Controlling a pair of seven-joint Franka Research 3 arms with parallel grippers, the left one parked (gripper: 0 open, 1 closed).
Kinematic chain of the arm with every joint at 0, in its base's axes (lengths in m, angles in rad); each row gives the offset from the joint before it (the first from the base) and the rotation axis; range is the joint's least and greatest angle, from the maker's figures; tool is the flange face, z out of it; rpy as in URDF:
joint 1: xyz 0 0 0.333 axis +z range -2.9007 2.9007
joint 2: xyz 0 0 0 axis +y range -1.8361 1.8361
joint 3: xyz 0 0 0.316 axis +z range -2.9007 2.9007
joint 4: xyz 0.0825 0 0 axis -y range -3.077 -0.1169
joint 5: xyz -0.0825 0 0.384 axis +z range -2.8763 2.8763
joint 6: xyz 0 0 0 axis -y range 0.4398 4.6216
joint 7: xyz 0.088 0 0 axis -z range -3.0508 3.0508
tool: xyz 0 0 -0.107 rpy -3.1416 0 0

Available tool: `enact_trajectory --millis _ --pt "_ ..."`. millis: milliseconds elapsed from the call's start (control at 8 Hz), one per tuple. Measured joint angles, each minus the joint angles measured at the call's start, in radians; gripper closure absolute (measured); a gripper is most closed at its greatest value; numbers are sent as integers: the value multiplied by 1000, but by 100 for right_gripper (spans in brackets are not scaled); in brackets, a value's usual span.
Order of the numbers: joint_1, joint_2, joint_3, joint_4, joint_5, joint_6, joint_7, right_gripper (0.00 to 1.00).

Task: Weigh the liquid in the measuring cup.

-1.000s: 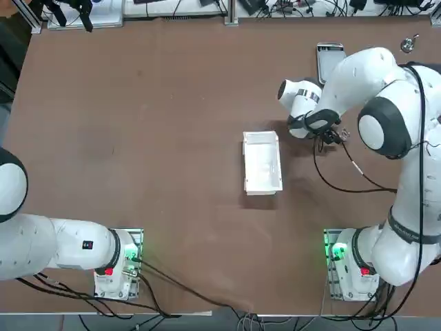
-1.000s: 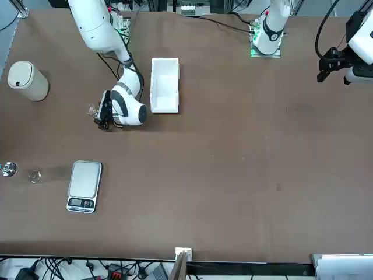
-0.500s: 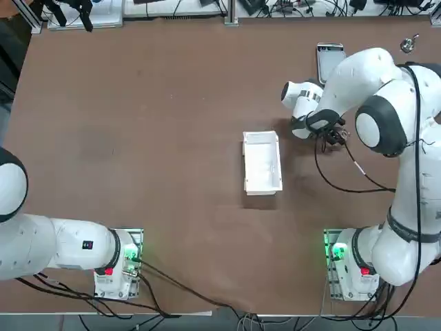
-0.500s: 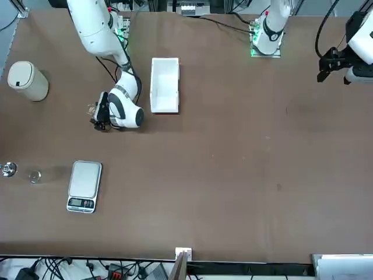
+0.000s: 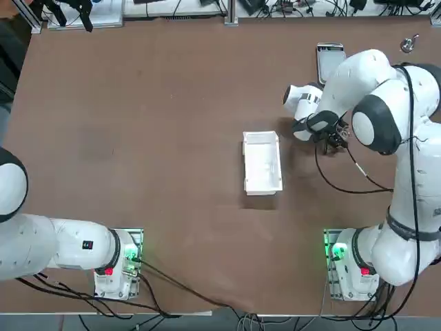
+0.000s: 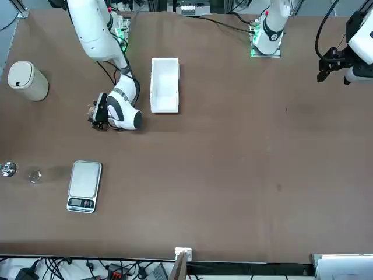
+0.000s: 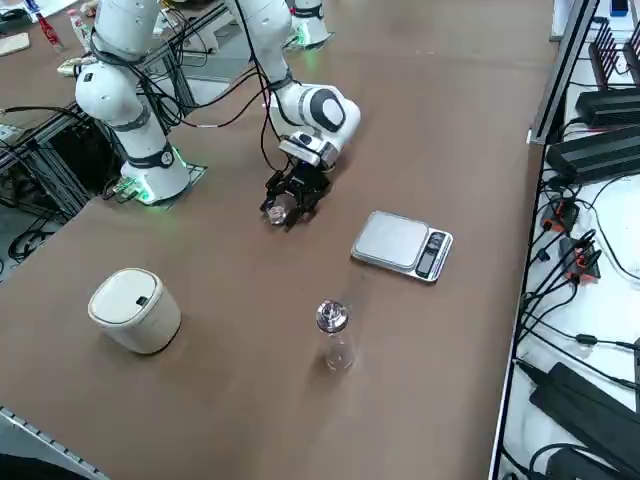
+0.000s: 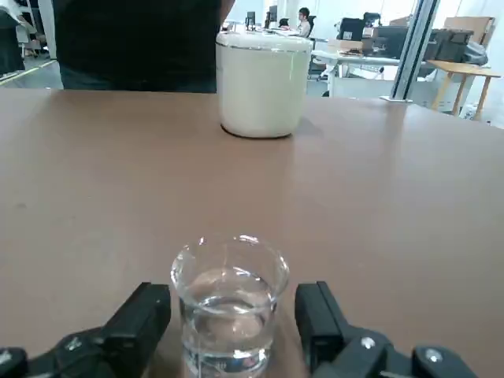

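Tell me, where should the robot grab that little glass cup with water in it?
Around its round side wall, coming in level, one finger each side. The measuring cup stands upright and holds liquid, so it probably shouldn't tip. The right end effector already has open fingers either side.

White arm (image 5: 386, 117), black joints, black tool (image 8: 228, 331), green-lit base (image 5: 337, 252)

On the desk (image 6: 233, 163): one white tray (image 6: 165, 84), one scale (image 6: 84, 185), one white canister (image 6: 26, 80), one small clear cup (image 8: 228, 303) (image 6: 35, 175), one clear glass bottle with a metal top (image 6: 7, 170).
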Motion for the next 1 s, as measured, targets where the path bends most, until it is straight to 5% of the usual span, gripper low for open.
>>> enact_trajectory --millis 250,375,500,1000 --pt "0 1 -1 1 0 -5 1 11" --pt "0 1 -1 2 0 -9 1 19" --pt "1 1 -1 4 -3 -16 1 39" --pt "9 0 2 33 -77 -38 -29 39"
